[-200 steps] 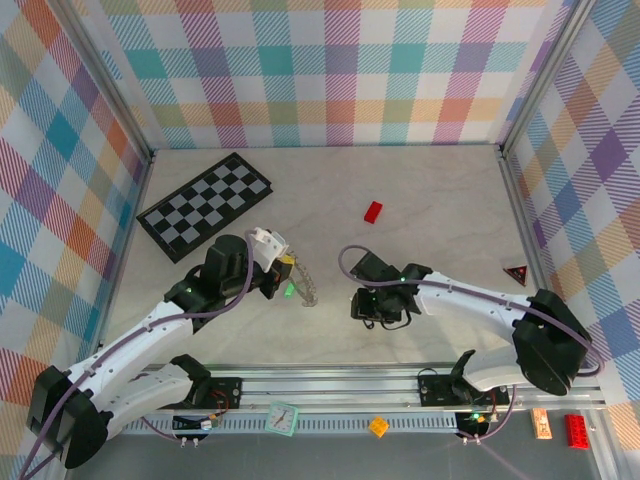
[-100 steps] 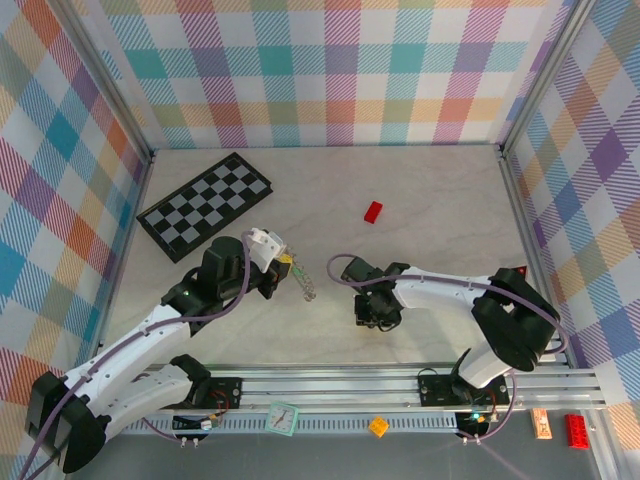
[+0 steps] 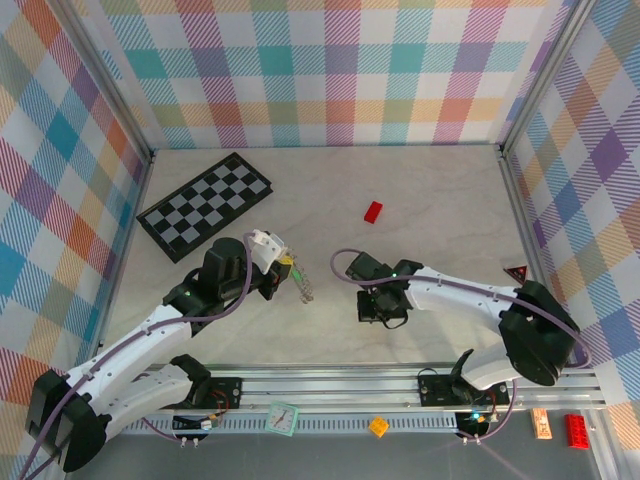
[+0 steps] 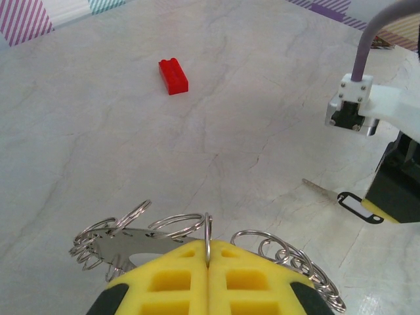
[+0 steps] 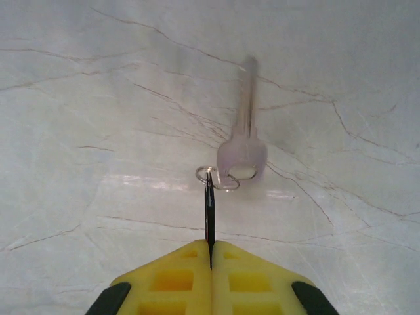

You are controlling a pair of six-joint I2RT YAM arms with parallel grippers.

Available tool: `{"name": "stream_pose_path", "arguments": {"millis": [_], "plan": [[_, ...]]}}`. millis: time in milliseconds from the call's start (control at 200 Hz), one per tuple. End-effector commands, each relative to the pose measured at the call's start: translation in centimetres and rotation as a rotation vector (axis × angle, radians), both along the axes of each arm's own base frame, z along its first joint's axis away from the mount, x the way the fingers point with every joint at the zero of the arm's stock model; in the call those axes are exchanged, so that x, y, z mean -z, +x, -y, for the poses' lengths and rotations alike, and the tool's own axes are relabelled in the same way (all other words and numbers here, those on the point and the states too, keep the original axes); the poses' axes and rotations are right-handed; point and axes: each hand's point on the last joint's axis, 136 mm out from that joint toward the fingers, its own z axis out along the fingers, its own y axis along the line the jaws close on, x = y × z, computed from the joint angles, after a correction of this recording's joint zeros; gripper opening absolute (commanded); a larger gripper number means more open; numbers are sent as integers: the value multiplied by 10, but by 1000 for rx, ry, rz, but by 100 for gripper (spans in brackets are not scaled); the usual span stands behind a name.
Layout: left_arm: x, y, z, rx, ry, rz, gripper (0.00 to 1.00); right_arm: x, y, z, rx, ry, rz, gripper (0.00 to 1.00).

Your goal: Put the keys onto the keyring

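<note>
While the overhead camera looks down on the pale marbled desk (image 3: 440, 190), the left claw (image 3: 284, 267) sits left of centre, clenched on the keyring (image 3: 303, 287), whose chain trails from it toward the near right. The right claw (image 3: 384, 310) points down at the desk right of centre, well apart from the keyring. A small red block (image 3: 373, 211) lies farther back, and a chequerboard (image 3: 205, 205) lies at the far left.

In the left wrist camera, the yellow pads are pressed together on one loop of the keyring, and bristly silver rings fan out on both sides. A key with a black-rimmed tag (image 4: 341, 197) shows at the right, its tag against the right claw's yellow pad and its blade pointing left.

In the right wrist camera, the yellow pads are clenched on a thin black piece seen edge-on, seemingly that key's tag. A small wire ring (image 5: 211, 174) sits at its tip, overlapping the head of the blurred pale key (image 5: 243, 154) on the desk.
</note>
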Motion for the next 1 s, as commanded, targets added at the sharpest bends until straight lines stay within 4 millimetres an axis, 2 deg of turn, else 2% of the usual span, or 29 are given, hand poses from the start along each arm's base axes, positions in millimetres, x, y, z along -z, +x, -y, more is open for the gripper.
{"name": "stream_pose_path", "arguments": {"millis": [0, 180, 355, 420, 485, 670, 795, 905, 995], "plan": [[-17, 0, 7, 29, -38, 55, 0, -12, 2, -7, -59, 17, 7, 6], [-14, 0, 7, 34, -28, 53, 0, -10, 8, -18, -104, 20, -2, 5], [-13, 0, 7, 36, -25, 53, 0, -16, 6, -54, -196, 174, -33, 4], [-12, 0, 8, 38, -25, 53, 0, -19, 2, -61, -219, 218, -47, 4], [-11, 1, 9, 41, -25, 51, 0, -15, 2, -56, -210, 197, -50, 5], [-11, 3, 12, 50, -22, 49, 0, 14, 3, -20, -127, 80, -110, 6], [-10, 4, 13, 52, -19, 49, 0, 24, 1, -11, -106, 49, -135, 10], [-10, 4, 13, 51, -20, 49, 0, 24, 4, -1, -79, 4, -120, 26], [-10, 4, 12, 51, -17, 52, 0, 14, 8, 2, -68, -6, -87, 34]]}}
